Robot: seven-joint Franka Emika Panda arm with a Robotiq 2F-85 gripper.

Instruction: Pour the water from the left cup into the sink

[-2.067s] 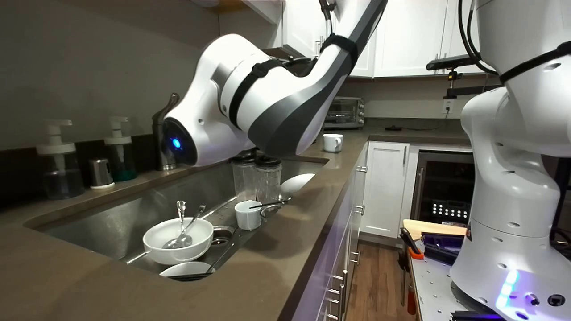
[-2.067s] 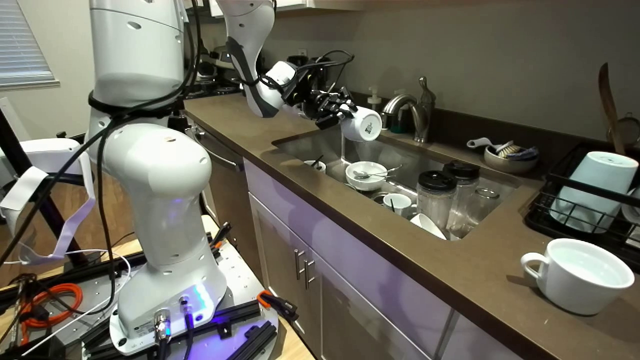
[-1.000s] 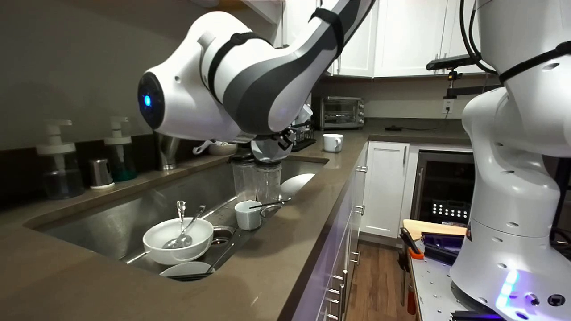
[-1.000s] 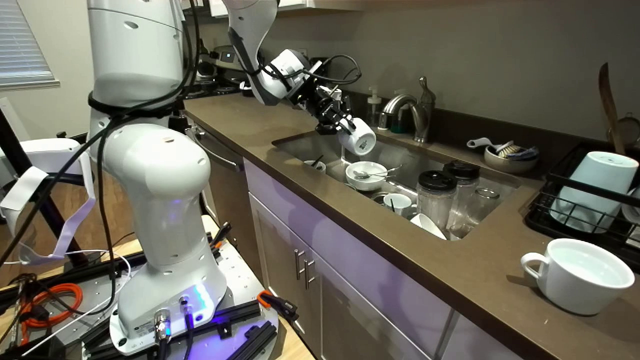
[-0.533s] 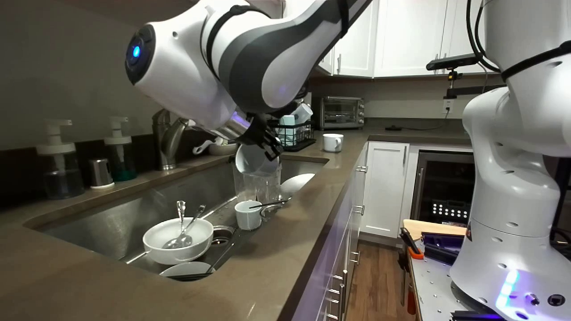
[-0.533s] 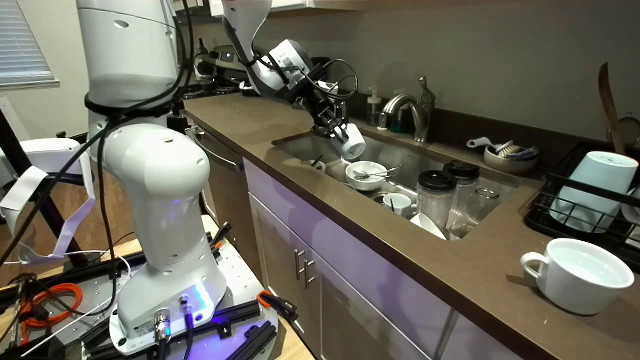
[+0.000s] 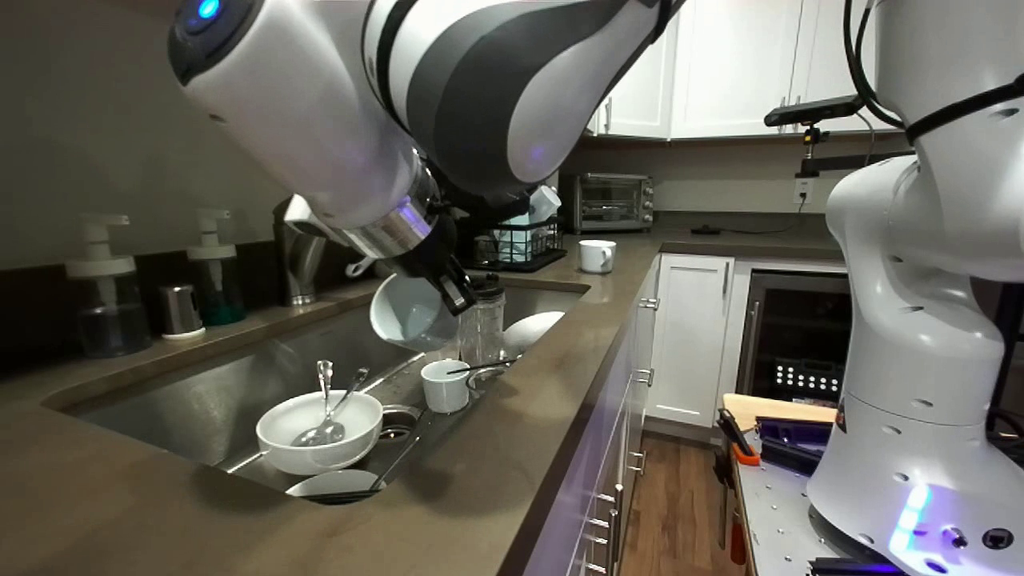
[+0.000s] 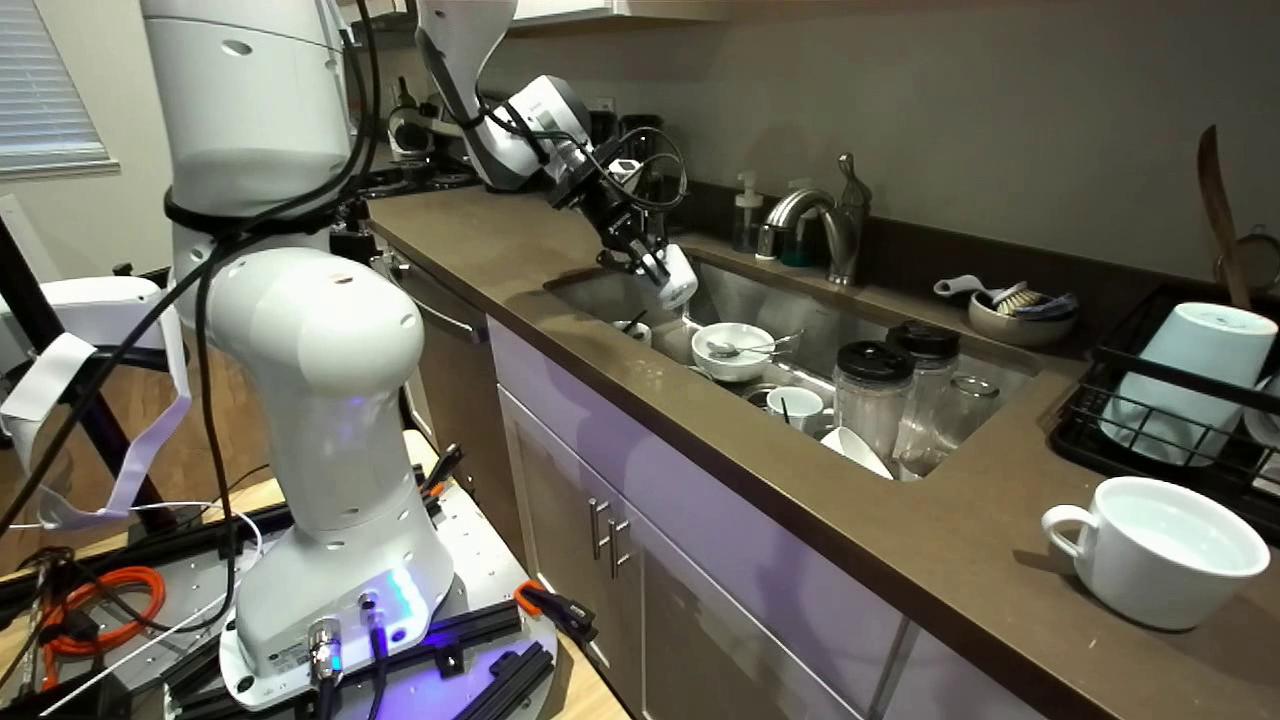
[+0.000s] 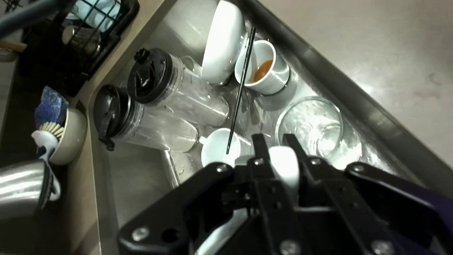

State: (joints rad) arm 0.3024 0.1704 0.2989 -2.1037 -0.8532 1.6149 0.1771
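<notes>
White mug [image 8: 1150,560] near a black dish rack [image 8: 1075,440]

In both exterior views the robot's base [image 8: 330,640] stands upright, its light strip [image 8: 405,595] glowing pale blue. The upper arm [image 8: 245,110] rises steeply out of the top of the frame, a black strap [image 7: 968,109] wrapped round it, and the forearm [image 7: 520,96] slants down to the wrist [image 7: 320,136], where a round blue light [image 7: 210,8] is lit. The gripper [image 9: 275,141] points obliquely downward; in the wrist view its two black fingers [image 9: 261,148] stand close together, side by side, pinched in a grip.
</notes>
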